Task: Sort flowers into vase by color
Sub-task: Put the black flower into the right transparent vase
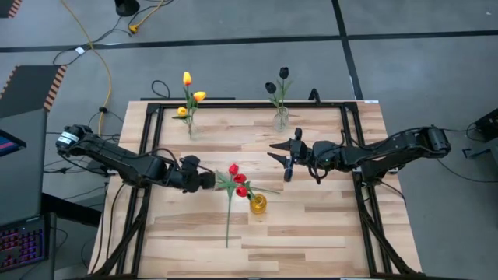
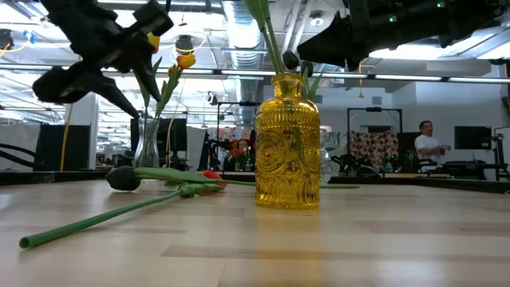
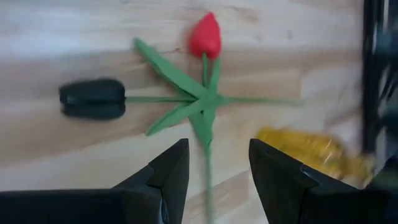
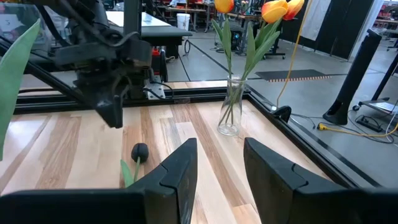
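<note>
**Two loose tulips lay under your left claw, nothing gripped**

Nearest the low camera stood the yellow glass vase (image 2: 287, 143), its red tulips (image 1: 237, 180) cut off above that picture's edge. Beside it, flat on the desk (image 1: 311, 225), lay a black tulip (image 3: 93, 98) and a red tulip (image 3: 205, 36), their leaves overlapping; one long stem (image 1: 227, 222) ran toward the near edge. Your left claw (image 3: 214, 171) hovered over them with fingers spread and nothing between them. Your right claw (image 1: 286, 155) hung mid-desk, fingers likewise apart and empty. Farther back, a clear vase (image 1: 191, 128) held the yellow-orange tulips (image 1: 191, 92), and another clear vase (image 1: 281, 118) held black tulips (image 1: 278, 82). How many black heads stood there was hard to make out. Beyond the desk, a person (image 2: 429, 143) sat in the room.
</note>
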Motion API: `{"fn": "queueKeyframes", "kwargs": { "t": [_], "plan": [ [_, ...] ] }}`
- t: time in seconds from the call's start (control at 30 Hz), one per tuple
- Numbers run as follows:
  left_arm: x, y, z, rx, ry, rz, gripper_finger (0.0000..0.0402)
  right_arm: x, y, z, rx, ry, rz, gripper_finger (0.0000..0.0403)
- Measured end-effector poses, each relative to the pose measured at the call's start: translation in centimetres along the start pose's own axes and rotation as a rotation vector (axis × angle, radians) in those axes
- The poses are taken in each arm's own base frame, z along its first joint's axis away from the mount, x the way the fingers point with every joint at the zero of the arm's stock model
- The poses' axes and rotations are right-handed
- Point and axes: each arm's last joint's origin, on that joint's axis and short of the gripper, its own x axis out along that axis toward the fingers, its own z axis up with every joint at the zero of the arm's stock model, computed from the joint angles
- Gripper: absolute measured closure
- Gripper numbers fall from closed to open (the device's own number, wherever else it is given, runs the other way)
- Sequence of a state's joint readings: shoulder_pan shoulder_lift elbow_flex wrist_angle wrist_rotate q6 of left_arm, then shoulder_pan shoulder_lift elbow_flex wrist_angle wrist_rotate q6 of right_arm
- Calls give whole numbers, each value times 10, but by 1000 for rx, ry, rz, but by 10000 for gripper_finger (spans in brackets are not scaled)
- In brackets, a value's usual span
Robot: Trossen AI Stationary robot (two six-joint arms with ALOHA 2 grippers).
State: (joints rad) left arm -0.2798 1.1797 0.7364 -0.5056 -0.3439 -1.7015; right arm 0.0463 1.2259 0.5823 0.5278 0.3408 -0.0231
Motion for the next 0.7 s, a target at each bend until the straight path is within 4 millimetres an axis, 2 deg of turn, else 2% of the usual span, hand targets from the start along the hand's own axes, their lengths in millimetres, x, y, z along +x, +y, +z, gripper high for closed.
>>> {"fn": "queueKeyframes", "kwargs": {
  "t": [0.13,0.23,0.47,0.7],
  "plan": [
    [0,0,0,-234,-6,0,248,0,0,0,0,0,0,246],
    [8,1,-2,-361,-7,28,248,0,0,0,0,0,0,246],
    [42,-2,-5,-479,84,100,248,0,0,-2,-10,22,1,246],
    [58,4,5,-522,47,186,248,0,0,-6,-23,57,1,246]
  ]
}}
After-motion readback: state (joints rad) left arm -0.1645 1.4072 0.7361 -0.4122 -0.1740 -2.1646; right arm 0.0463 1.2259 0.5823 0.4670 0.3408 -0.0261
